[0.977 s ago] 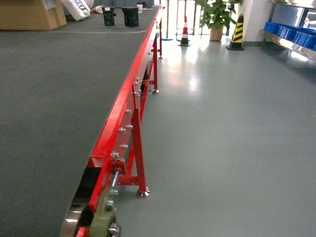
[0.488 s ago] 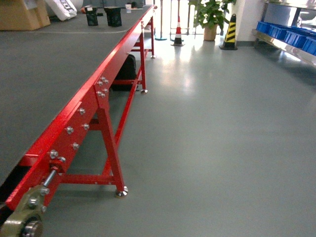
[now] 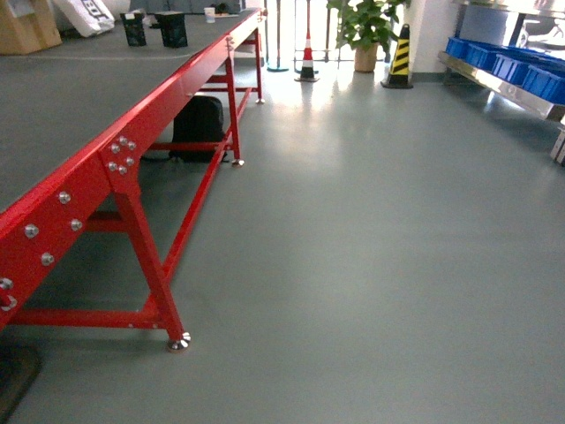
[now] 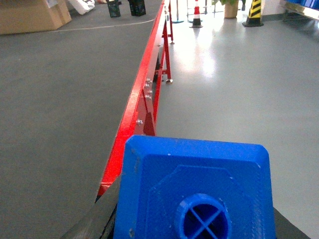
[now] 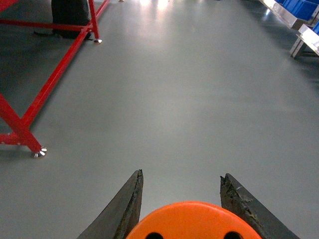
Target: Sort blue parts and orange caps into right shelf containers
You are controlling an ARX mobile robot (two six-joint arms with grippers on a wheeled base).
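In the left wrist view a blue part (image 4: 199, 184) with a round knob fills the lower frame. My left gripper (image 4: 195, 226) is shut on it, and one dark finger (image 4: 94, 221) shows at its left side. In the right wrist view the flat top of an orange cap (image 5: 194, 221) sits between the two dark fingers of my right gripper (image 5: 182, 174), which is shut on it. The shelf (image 3: 508, 88) with its blue containers (image 3: 512, 60) stands far off at the right edge of the head view. Neither gripper shows in the head view.
A long red-framed conveyor (image 3: 132, 150) with a grey belt (image 3: 62, 97) runs along the left, with a black backpack (image 3: 196, 128) under it. Two traffic cones (image 3: 307, 60) (image 3: 399, 57) and a potted plant (image 3: 364, 31) stand at the back. Grey floor (image 3: 371, 265) stretches toward the shelf.
The head view has swung to the right. The conveyor has slid toward the left edge, and the shelf's blue containers sit further into the frame.
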